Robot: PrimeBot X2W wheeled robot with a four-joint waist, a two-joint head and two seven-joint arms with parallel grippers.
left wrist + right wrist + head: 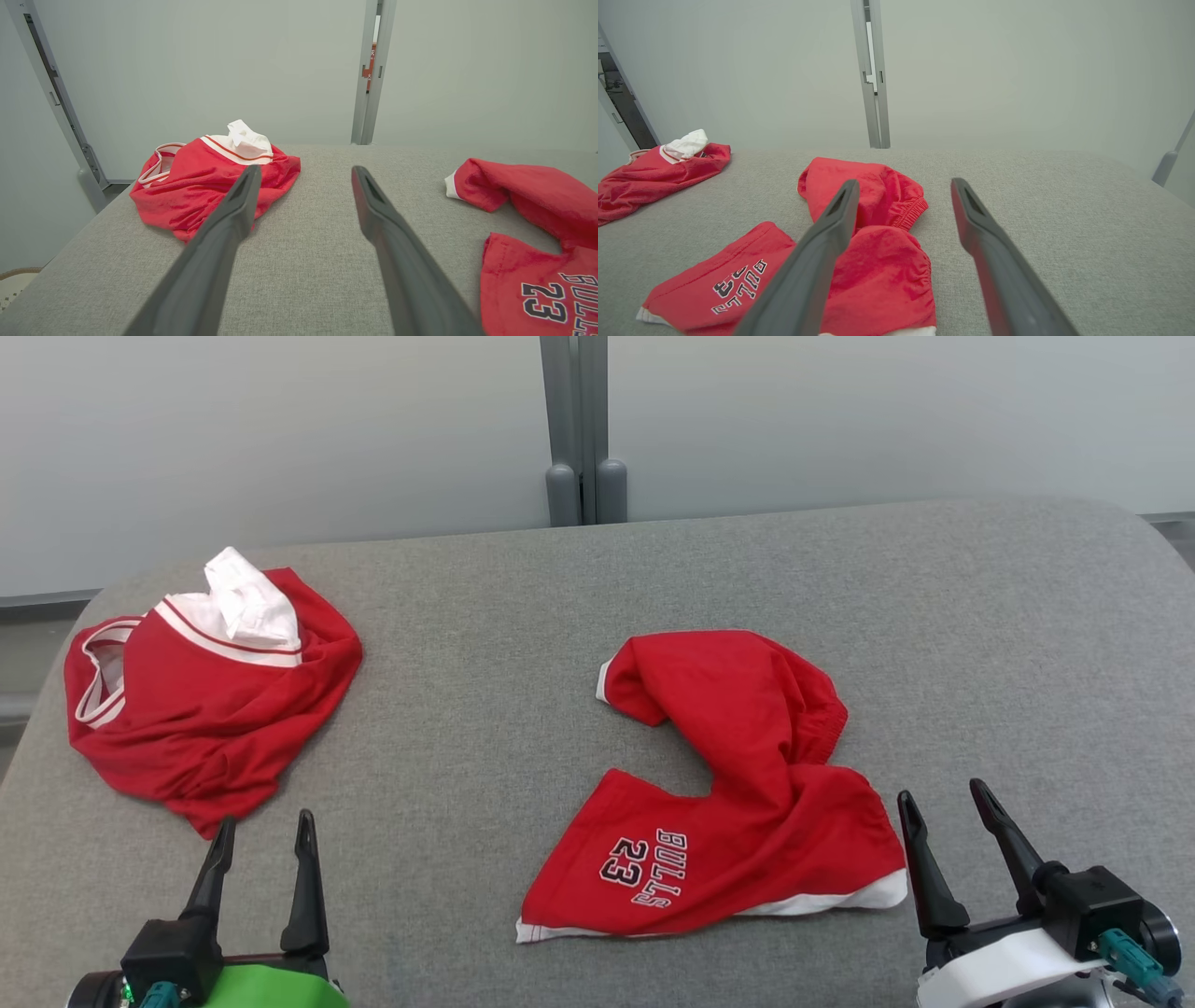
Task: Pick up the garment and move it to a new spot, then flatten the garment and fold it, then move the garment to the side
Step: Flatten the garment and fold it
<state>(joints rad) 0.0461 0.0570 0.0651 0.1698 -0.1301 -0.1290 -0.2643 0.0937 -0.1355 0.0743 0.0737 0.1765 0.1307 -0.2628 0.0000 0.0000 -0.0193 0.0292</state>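
Firstly, head view. Two similar garments lie well apart on the grey surface (560, 616): the red shorts (738, 784), printed BULLS 23, at centre-right, and a bunched red top (205, 700) at far left. The task names one garment, so a pick on the wrong piece is a risk. I judge the shorts the likelier target. They lie twisted, one leg turned over the other. A pinch on a single layer at the twist would probably lift them knotted and make flattening harder. The left tool (266, 819) stands spread and empty, just short of the top's lowest corner. The right tool (941, 791) is likewise spread and empty, just beside the shorts' white hem. It does not touch the hem.

Secondly, left wrist view. The left tool (306, 169) has its fingers wide apart with bare surface (308, 261) between them. The top (196, 196) lies beyond its left finger. Nothing is held.

Thirdly, right wrist view. The right tool (904, 182) is parted wide and carries nothing. The shorts (887, 275) lie under and beyond its left finger, waistband gathered. A steep descent could snag the soft surface (1064, 233) together with the cloth.
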